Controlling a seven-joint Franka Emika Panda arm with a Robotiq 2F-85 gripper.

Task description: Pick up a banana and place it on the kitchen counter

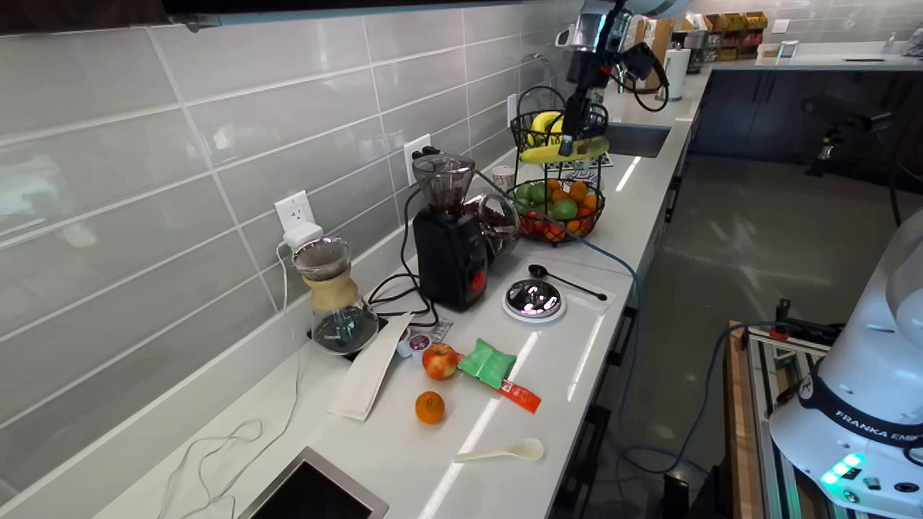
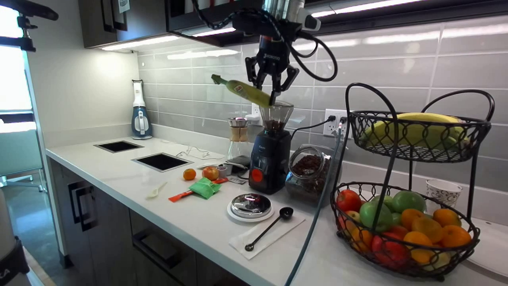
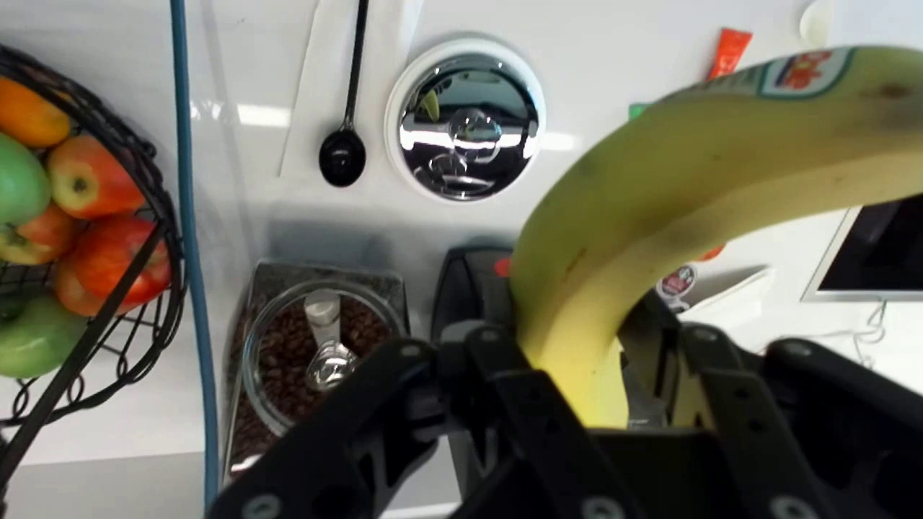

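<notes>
The yellow-green banana (image 2: 244,90) is held in the air at one end by my gripper (image 2: 265,93), which is shut on it. Its free end points outward and slightly upward, with a stem and a label. The banana also shows in an exterior view (image 1: 542,153), below the gripper (image 1: 568,144). In the wrist view the banana (image 3: 620,194) curves from between the fingers (image 3: 584,360) to the right edge; its gripped end is partly hidden. The white kitchen counter (image 2: 190,218) lies below, also seen in an exterior view (image 1: 378,458). The banana does not touch it.
A two-tier wire basket (image 2: 412,157) holds more bananas above and mixed fruit below. A black coffee grinder (image 2: 270,159), bean jar (image 2: 309,167) and glass carafe (image 1: 345,328) stand by the wall. A silver lid (image 1: 533,298), apple (image 1: 440,361) and orange (image 1: 430,407) lie on the counter.
</notes>
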